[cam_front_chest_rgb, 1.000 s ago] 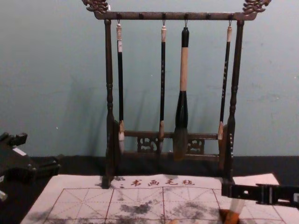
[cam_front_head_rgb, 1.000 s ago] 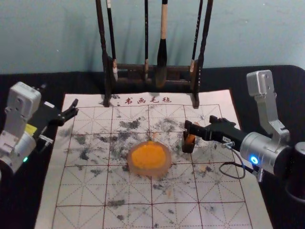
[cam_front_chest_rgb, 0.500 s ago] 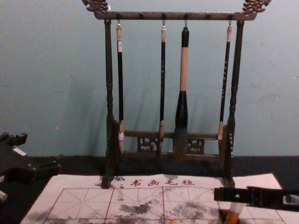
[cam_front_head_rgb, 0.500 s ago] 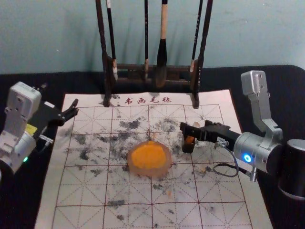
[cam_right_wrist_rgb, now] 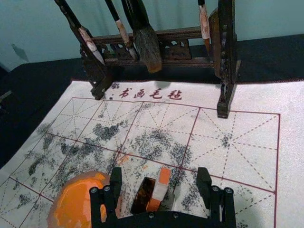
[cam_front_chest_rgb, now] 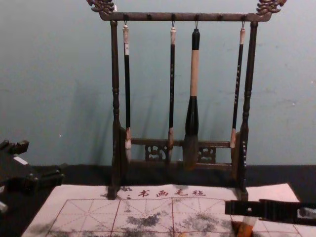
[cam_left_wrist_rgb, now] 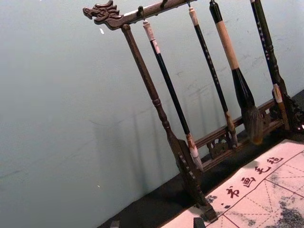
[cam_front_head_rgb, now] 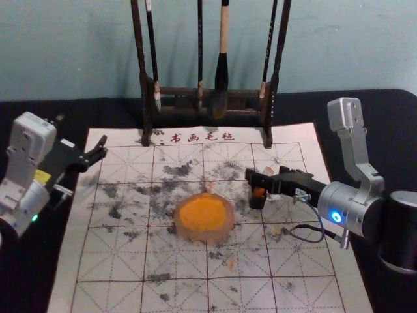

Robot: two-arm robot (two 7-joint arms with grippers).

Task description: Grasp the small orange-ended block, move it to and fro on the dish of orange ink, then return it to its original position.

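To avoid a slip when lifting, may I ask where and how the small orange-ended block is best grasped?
Probably by the part rising above the dark holder. Come from the robot's right, as the right gripper does, one finger on each side: the block is slim and leans up and rightward out of the holder, so its upper part seems free to pinch.

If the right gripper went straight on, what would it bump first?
Probably the small orange-ended block, leaning in its dark holder between the right gripper's open fingers, though the height gap is hard to judge.
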